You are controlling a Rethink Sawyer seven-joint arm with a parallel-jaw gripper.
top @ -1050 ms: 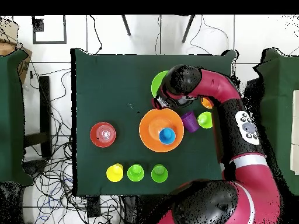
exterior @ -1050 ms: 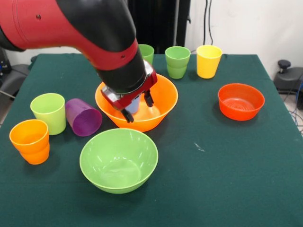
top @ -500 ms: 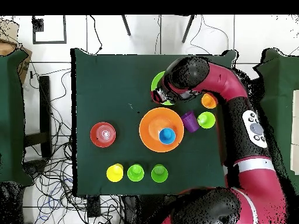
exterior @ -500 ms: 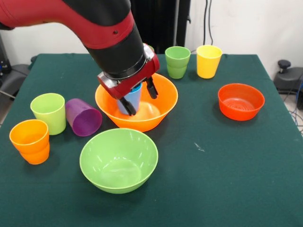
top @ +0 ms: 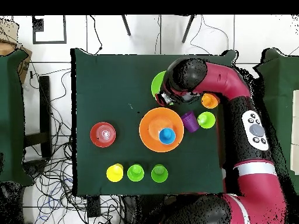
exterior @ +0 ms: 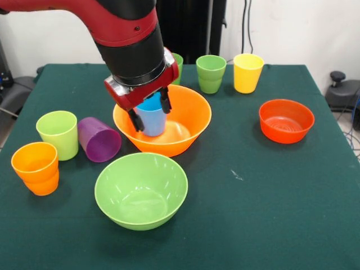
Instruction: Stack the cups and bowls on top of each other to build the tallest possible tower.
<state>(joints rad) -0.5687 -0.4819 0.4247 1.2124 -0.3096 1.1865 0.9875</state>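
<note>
Pincer [exterior: 150, 110] spread wide and empty in front of the blue cup [exterior: 152, 118], which stands upright in the orange bowl [exterior: 191, 121]; judged risk: a finger clipping the cup's rim would topple it.

The arm [exterior: 129, 39] hides most of a green cup [exterior: 176, 61] in front and part of the lime bowl [top: 156, 84] overhead.

Glossy plastic orange bowl [exterior: 191, 118]; matt green cloth table cover [exterior: 270, 191].
</note>
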